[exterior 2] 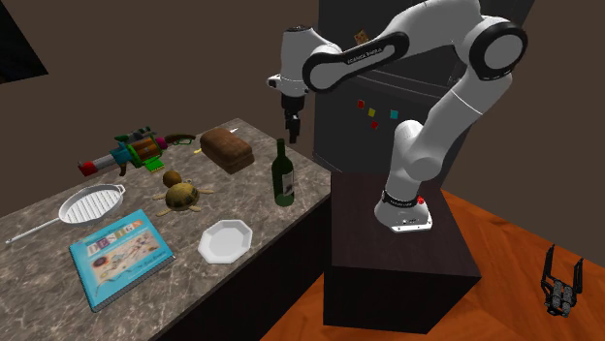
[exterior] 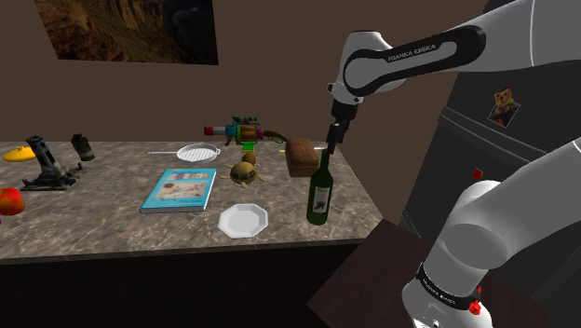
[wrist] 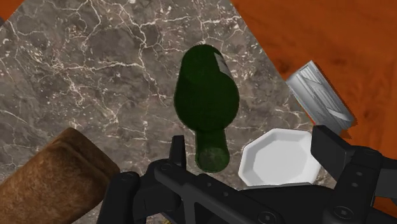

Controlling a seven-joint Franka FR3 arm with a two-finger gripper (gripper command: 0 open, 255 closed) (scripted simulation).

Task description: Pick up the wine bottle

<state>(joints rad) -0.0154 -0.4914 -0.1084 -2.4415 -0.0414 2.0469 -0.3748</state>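
Hovering over wine bottle, wrist-view pincer parted.

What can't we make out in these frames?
- Bottle label text: too small in the shoulder and second exterior views.
- Bottle's base: hidden by its own body in the wrist view.
- Loaf: cut off by the picture's edge and partly covered by the gripper body in the wrist view.
- Red thing: cut off by the shoulder view's left edge.
- Book cover text: too small.
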